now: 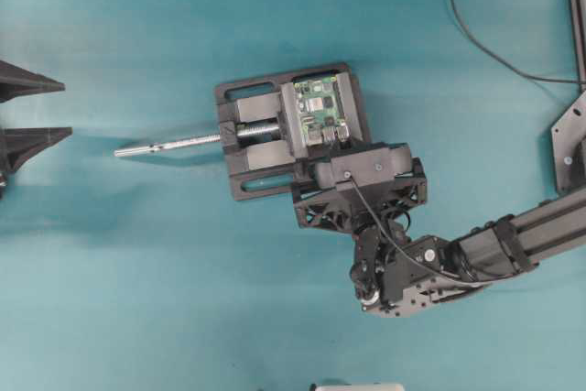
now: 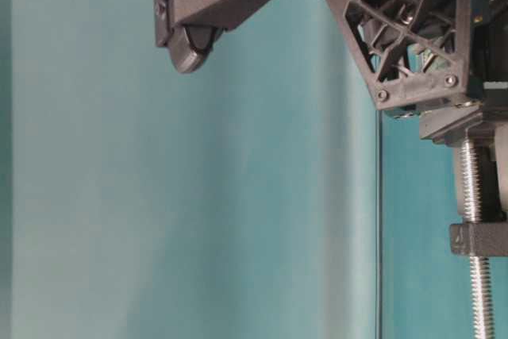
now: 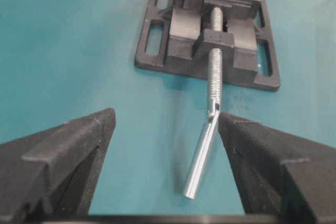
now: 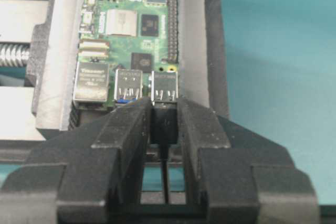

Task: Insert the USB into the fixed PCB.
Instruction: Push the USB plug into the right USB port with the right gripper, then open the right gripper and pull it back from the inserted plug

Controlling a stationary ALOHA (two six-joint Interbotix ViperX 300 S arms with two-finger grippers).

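While the left hand (image 3: 163, 171) gapes empty, the right hand (image 4: 164, 124) pinches the USB (image 4: 164, 121) — tip at the fixed PCB (image 4: 131, 35) port.

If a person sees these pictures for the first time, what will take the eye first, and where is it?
The green fixed PCB, clamped in the black vise at the table's middle, stands out most. Right at its port edge, the right gripper pinches the black USB, its tip at the rightmost silver port. At the far left of the overhead view, the left gripper waits open, the vise's silver screw rod pointing toward it.
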